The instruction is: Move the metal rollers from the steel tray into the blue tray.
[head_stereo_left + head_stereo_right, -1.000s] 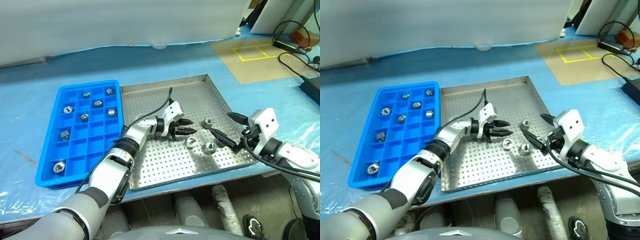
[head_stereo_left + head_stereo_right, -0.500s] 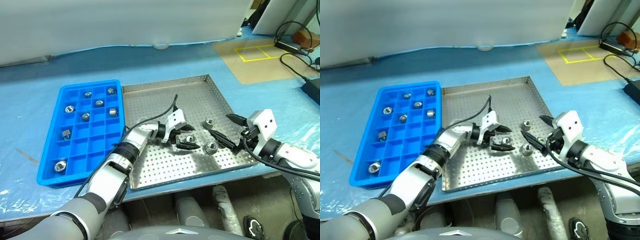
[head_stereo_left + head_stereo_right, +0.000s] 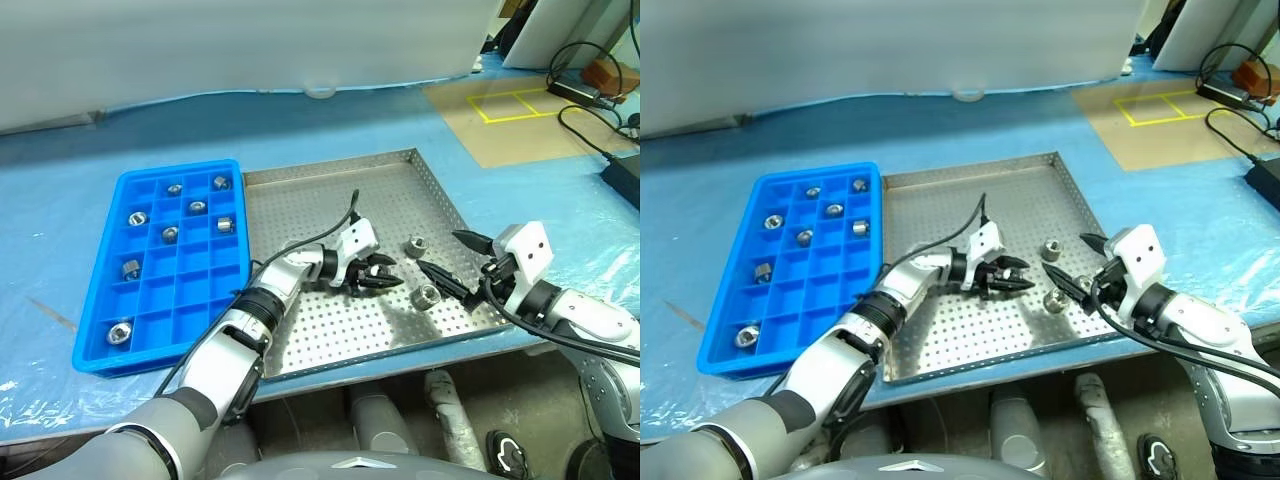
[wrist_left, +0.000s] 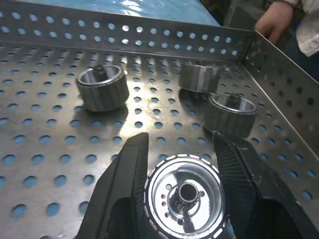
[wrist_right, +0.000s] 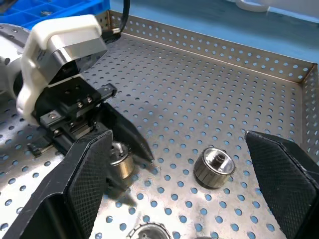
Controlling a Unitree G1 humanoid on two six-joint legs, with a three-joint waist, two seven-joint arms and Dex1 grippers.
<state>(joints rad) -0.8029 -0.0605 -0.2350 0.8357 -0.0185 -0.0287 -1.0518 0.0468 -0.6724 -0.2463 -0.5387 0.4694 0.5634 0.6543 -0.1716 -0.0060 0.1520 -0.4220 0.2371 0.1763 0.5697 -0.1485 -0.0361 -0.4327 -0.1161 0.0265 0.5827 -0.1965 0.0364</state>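
Left gripper [image 3: 380,276], fingers clamped on one metal roller [image 4: 185,194] (bore facing the wrist camera), low over the perforated floor of the steel tray [image 3: 330,190]. Right gripper [image 3: 458,262], jaws spread wide and holding nothing, at the tray's right edge beside three loose rollers [image 3: 427,296]. Blue tray [image 3: 100,300] to the left of the steel tray, touching it, with eight rollers [image 3: 119,332] in separate compartments.

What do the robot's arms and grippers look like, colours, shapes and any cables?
Both arms are silver-grey shells with black joint rings. The left gripper and right gripper each have a white boxy housing and two black, tapering pointed jaws, ribbed on their inner faces. A thin black cable loops above the left wrist, and black cables run along the right forearm.
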